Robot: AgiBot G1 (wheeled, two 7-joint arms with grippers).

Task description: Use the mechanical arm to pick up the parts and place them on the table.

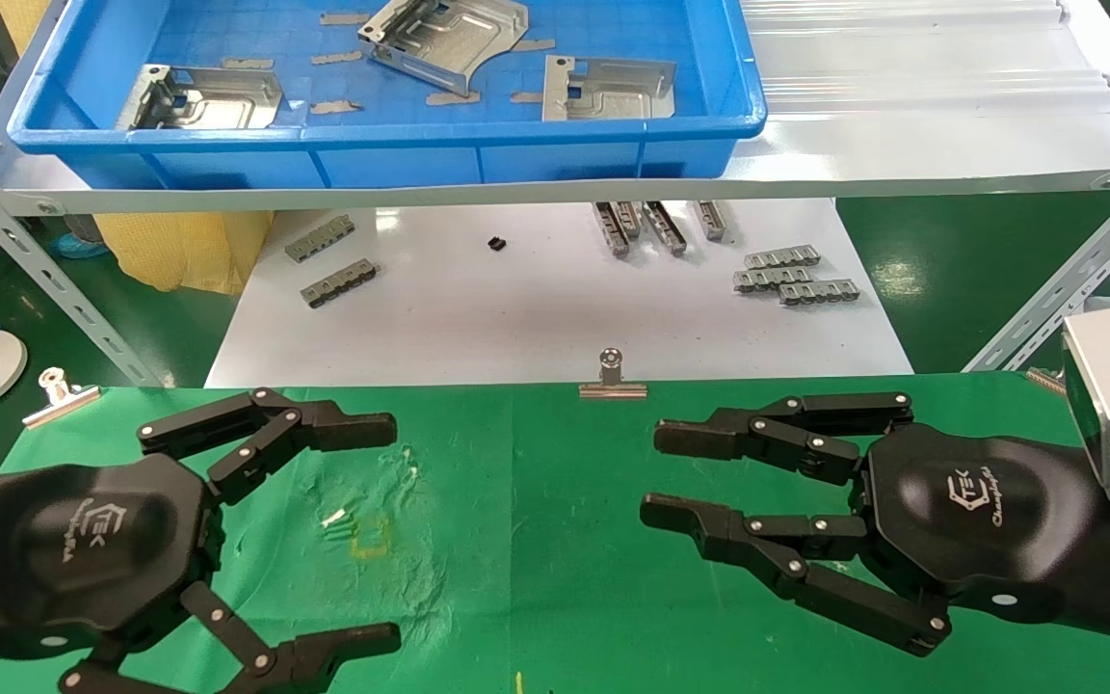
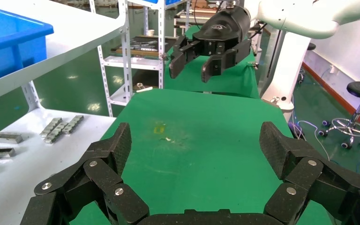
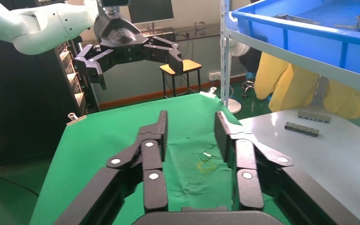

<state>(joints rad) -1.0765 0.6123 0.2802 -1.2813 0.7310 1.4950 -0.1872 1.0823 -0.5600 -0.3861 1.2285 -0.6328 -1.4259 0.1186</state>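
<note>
Three silver stamped plates lie in the blue bin (image 1: 324,159) on the shelf: one at the left (image 1: 200,99), one tilted in the middle (image 1: 444,37), one at the right (image 1: 608,89). My left gripper (image 1: 391,530) hovers open and empty over the left of the green-cloth table (image 1: 536,540). It also shows in the left wrist view (image 2: 197,140), where the fingers (image 2: 117,150) stand wide apart. My right gripper (image 1: 656,472) hovers open and empty over the right of the table, fingers pointing left; in the right wrist view (image 3: 190,129) its fingers (image 3: 225,136) are narrowly apart with the yellow square mark (image 3: 207,166) beyond them.
Small grey slotted strips (image 1: 796,275) lie on the glossy white board (image 1: 555,308) beyond the table. A pale metal shelf (image 1: 902,145) carries the bin, with slanted legs (image 1: 35,260) on both sides. Binder clips (image 1: 613,376) grip the table's far edge.
</note>
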